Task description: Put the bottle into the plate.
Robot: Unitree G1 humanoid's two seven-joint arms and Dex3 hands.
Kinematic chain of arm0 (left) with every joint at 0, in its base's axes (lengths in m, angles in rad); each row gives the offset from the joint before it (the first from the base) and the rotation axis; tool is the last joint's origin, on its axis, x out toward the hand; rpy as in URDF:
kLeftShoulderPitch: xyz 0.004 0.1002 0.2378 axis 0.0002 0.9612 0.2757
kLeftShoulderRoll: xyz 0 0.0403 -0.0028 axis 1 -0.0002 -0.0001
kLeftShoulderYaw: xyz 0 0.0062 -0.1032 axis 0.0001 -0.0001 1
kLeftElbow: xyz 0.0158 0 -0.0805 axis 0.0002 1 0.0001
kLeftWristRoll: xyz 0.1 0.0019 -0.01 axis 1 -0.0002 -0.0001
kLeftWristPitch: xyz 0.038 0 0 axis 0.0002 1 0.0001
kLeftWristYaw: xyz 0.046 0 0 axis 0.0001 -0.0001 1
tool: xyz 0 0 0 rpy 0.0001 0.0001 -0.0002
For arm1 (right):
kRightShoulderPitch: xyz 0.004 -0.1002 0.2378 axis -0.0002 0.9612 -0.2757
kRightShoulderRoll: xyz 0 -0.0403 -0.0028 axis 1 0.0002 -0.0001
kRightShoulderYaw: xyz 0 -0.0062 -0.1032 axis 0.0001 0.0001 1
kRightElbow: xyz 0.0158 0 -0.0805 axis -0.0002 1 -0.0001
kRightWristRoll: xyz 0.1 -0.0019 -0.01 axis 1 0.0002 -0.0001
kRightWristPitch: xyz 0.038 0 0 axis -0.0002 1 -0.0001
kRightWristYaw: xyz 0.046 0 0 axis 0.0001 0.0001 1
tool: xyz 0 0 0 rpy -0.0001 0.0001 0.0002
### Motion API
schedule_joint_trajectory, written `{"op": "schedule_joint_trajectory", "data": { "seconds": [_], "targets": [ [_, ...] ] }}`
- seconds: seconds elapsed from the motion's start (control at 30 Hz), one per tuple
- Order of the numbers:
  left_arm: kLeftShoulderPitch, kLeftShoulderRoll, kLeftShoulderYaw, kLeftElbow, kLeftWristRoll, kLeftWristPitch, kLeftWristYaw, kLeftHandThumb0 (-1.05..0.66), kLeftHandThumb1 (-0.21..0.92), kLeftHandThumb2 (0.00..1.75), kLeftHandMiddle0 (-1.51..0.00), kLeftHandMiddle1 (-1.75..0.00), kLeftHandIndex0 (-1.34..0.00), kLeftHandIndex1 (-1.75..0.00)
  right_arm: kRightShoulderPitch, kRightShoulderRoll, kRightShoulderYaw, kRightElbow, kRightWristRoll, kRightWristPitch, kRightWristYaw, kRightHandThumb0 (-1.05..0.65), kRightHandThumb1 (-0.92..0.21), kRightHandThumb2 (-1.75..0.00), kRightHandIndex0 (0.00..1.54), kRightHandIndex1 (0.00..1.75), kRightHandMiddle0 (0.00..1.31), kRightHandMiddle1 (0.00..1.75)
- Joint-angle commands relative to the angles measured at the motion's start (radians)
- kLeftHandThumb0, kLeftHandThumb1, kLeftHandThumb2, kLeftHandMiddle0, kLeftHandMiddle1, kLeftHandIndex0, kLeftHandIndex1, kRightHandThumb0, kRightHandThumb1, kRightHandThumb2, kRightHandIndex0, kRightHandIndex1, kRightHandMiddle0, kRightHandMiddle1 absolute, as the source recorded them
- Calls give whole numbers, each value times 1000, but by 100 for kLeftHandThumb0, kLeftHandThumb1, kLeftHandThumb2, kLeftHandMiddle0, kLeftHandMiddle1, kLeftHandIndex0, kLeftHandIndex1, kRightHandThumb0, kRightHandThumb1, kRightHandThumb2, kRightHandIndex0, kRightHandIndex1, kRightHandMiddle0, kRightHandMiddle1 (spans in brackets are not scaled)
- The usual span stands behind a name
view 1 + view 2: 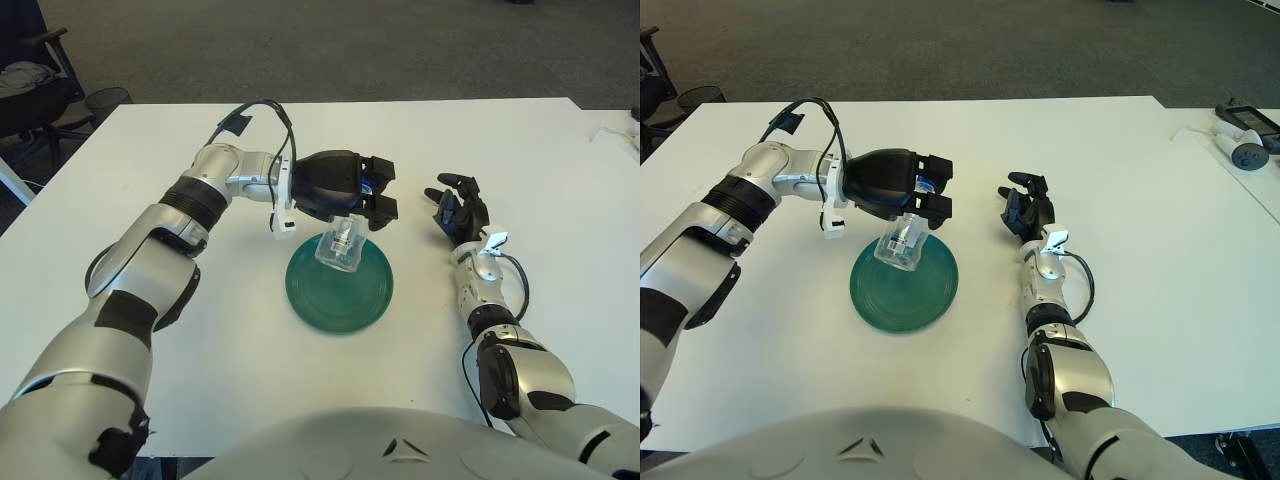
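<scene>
Filling most of both views is a big white worktop (300,380), with gray carpet on the floor behind it. A black chair (30,85) and a small bin (108,100) stand off the far left corner. Some small white gadgets (1240,135) lie far off on the right side.

A round green plate (340,283) sits on the worktop in the middle. The clear bottle (339,245) is just above the back part of the plate, tipped to one side. I cannot tell if it touches the plate.

The left hand (345,190) reaches in from the left with its arm stretched out. Its black fingers (378,210) are curled over the top of the bottle, gripping it. The right hand (458,210) shows to the right of the plate, fingers loosely spread and holding nothing.
</scene>
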Motion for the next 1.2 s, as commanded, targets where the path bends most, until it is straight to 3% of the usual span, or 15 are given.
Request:
{"op": "schedule_joint_trajectory", "data": {
  "seconds": [0.0, 0.27, 0.87, 1.17],
  "targets": [
    [6, 17, -35, -10, 66, 14, 97, 0, -9, 175, -93, -166, -70, -175, 136, 38, -6, 120, 10, 139, -20, -52, -74, -91, 24, 94, 14, 136],
    [-12, 40, -103, -25, 171, 61, 200, 0, -7, 175, -90, -171, -69, -175, 134, 34, 0, 121, 2, 154, -29, -53, -77, -90, 23, 89, 15, 132],
    [8, 46, -200, 44, 223, 95, 350, 0, -8, 175, -91, -169, -70, -175, 123, 26, -8, 120, 13, 176, -36, -52, -78, -89, 29, 88, 11, 134],
    [19, 70, -217, 11, 191, 100, 264, 0, -7, 175, -90, -172, -68, -175, 125, 25, -14, 116, 18, 170, -32, -51, -75, -91, 30, 90, 14, 135]
  ]
}}
